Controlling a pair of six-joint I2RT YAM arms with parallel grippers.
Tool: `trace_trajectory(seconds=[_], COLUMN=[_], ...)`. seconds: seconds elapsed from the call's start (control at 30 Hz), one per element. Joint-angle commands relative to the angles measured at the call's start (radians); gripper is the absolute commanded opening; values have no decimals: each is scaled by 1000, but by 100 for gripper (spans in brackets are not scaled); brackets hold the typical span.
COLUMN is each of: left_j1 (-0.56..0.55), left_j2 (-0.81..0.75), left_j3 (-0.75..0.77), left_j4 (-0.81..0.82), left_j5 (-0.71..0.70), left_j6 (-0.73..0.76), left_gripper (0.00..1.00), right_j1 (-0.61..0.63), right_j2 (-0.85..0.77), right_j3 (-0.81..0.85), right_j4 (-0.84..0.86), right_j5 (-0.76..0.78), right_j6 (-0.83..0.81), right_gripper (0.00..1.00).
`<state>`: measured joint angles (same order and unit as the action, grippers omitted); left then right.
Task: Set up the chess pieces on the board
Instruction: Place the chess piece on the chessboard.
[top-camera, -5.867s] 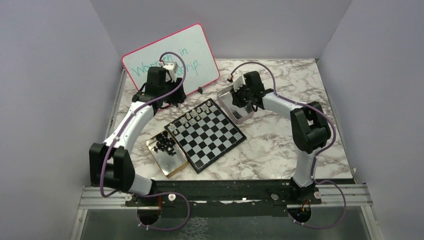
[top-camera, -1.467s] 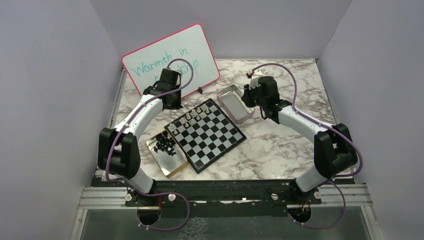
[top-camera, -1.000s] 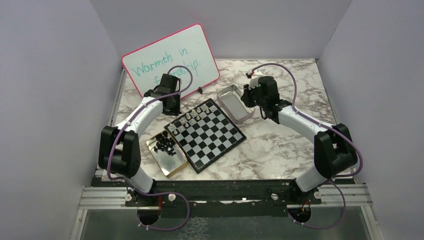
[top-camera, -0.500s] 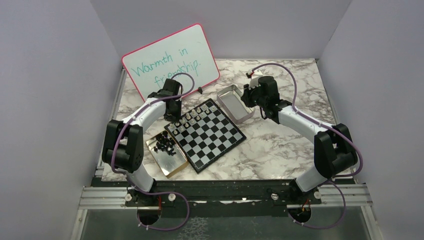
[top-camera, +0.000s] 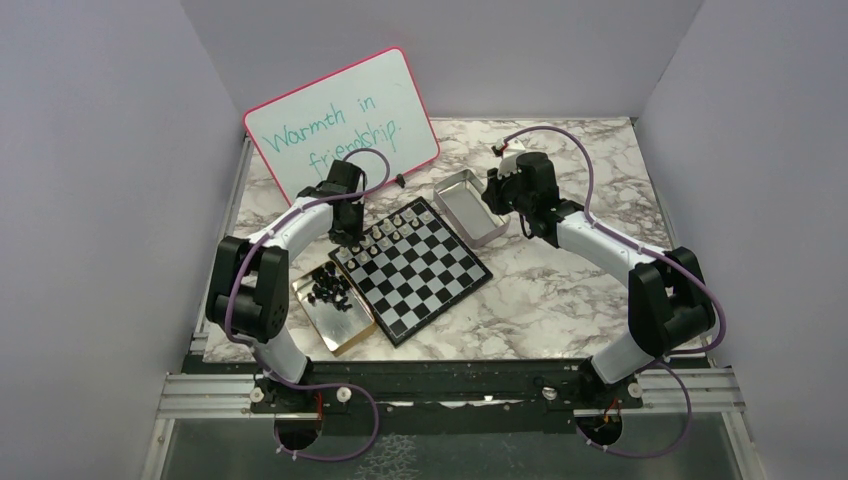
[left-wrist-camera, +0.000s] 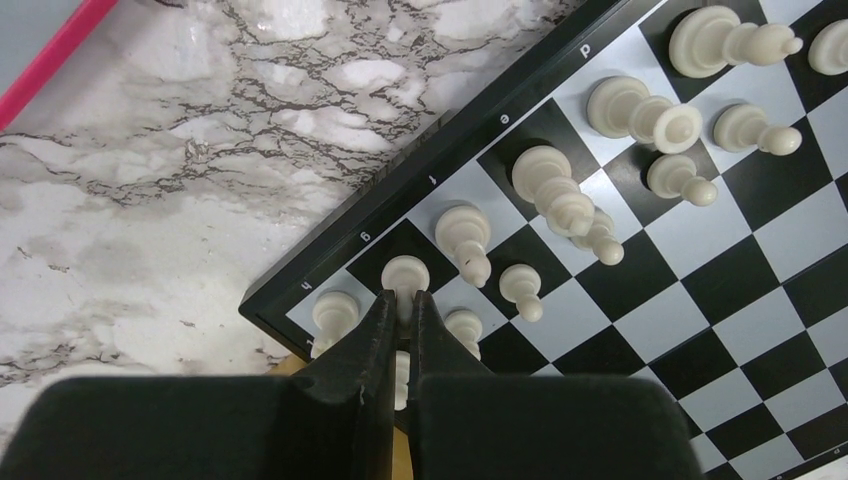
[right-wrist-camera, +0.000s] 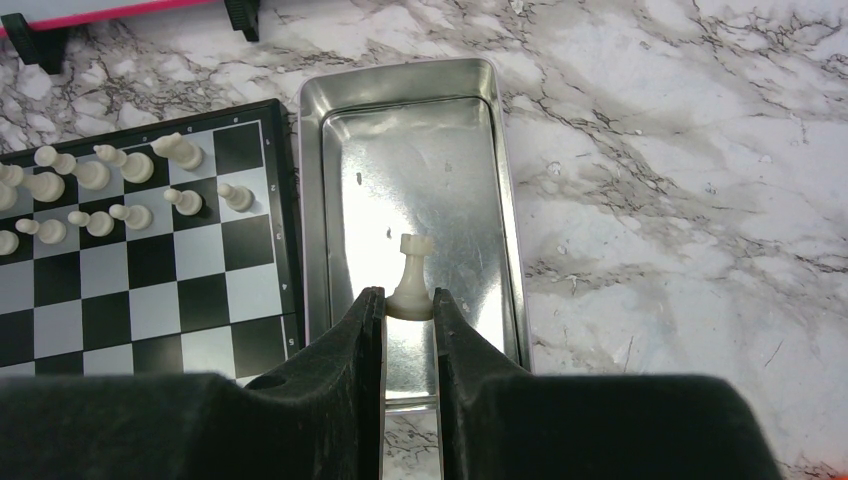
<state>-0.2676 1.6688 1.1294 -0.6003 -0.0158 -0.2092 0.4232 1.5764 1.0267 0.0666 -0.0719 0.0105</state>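
The board (top-camera: 425, 275) lies at the table's middle, with several cream-white chess pieces (left-wrist-camera: 640, 110) standing in two rows along its far-left edge. My left gripper (left-wrist-camera: 400, 297) is shut on a cream-white piece (left-wrist-camera: 405, 272) low over the corner squares of that edge, between pieces that stand there. In the top view it (top-camera: 345, 238) hangs at the board's left corner. My right gripper (right-wrist-camera: 409, 295) is shut on the base of a cream-white rook (right-wrist-camera: 412, 262) above the silver tin (right-wrist-camera: 505, 200). Black pieces (top-camera: 328, 290) lie heaped in a gold tin (top-camera: 350, 325).
A pink-rimmed whiteboard (top-camera: 340, 115) leans at the back left, just behind the left arm. The silver tin (top-camera: 470, 205) sits beside the board's far corner. The gold tin touches the board's near-left side. Grey walls close in the marble table (top-camera: 560, 290).
My left gripper has moved from in front of the whiteboard down to the board's left corner and has shut. The right arm has risen over the silver tin.
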Motion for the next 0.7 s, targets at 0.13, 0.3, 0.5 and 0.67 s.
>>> trace_trajectory(seconds=[0.13,0.3,0.5,0.67], left_j1=[8,10,10,10], left_j2=[28,11,0,-7], left_j3=[-16,-21,-19,-20], left_j4=[39,35,11,3], left_j5=[14,10,6,8], left_j6=[-4,-2,3,6], left_gripper=[5,10,9,9], right_j1=[-4,-5,-5,-6], right_j2=[-41,-38,-36,-35], right_j3=[-16,-17,-17,-17], right_j4=[38,39,39,38], right_j5=[-12,-14,-16,-16], right_j6=[2,2,2,2], right_gripper=[4,4,4,4])
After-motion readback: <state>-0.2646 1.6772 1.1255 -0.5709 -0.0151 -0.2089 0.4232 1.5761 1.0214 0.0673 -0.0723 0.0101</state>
